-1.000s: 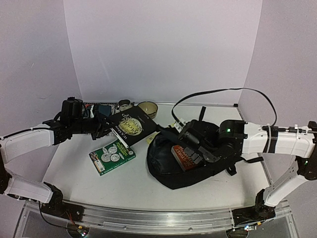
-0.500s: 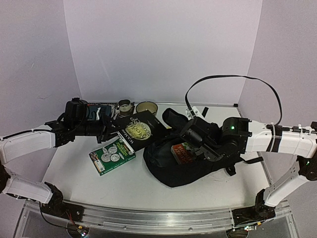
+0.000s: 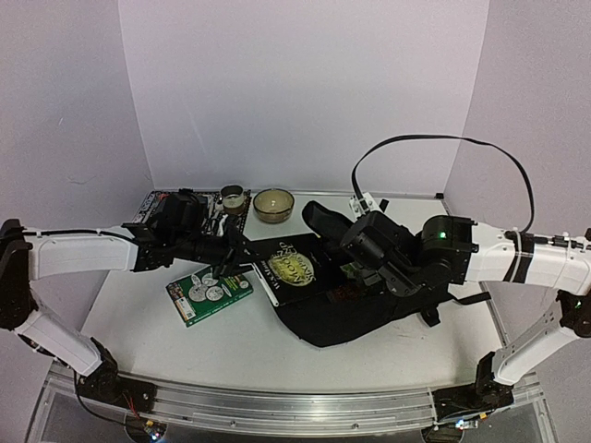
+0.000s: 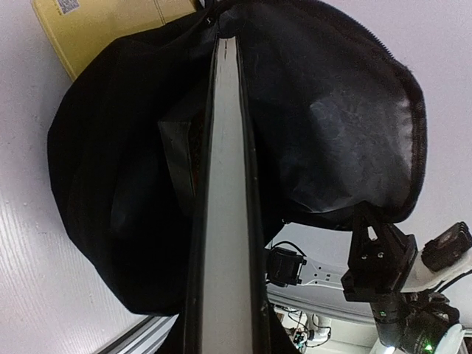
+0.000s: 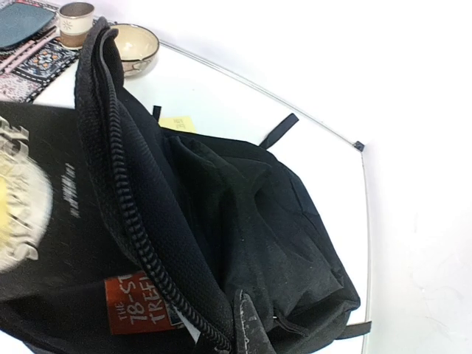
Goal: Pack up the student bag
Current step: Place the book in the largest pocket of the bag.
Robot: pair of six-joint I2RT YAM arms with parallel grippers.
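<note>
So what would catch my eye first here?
In the middle, the left gripper holds a big black book with a gold emblem, its far end poking into the open mouth of the student bag. The right gripper, jaws shut on the bag's zipped rim, holds that mouth up. A green book lies flat on the table just left of them.

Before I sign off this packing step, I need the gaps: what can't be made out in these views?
Title on black book: blurred in right wrist view, too small from the top.
Title on red book: partly covered by the bag zip edge, right wrist view.
Fingers of left hand: hidden by the black book, left wrist view.
</note>
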